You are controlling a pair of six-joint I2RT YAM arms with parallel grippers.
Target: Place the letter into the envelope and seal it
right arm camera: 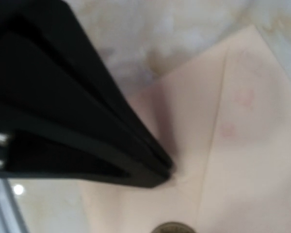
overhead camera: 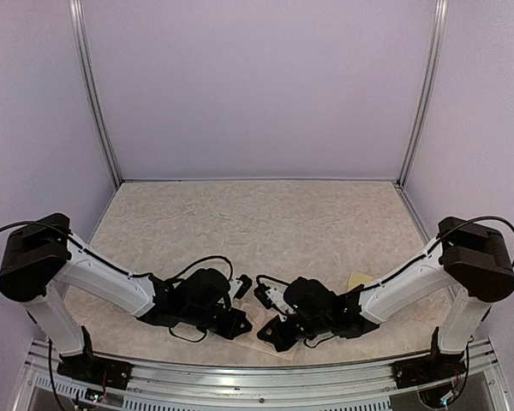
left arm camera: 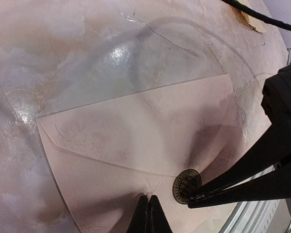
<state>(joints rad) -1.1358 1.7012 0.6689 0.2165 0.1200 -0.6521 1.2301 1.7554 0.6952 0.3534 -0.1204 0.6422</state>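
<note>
Near the front edge of the table (left arm camera: pixel 48 43), envelope (left arm camera: pixel 82 189) lies flat, long axis across the left wrist view, folded flap (left arm camera: pixel 145 131) pointing at that camera. Closed right gripper (left arm camera: pixel 190 196) touches the round sticker (left arm camera: pixel 186 184) at flap tip; closed left gripper (left arm camera: pixel 146 200) just beside. Farther off lies a sticker sheet (left arm camera: pixel 250 19).

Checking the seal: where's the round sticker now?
In the left wrist view, the round sticker sits on the envelope at its flap tip, close to both the left claw and the right claw.

The marbled table (overhead camera: pixel 265 223) bears the envelope (left arm camera: pixel 136 131) and a yellowish sheet (overhead camera: pixel 360 280).
</note>
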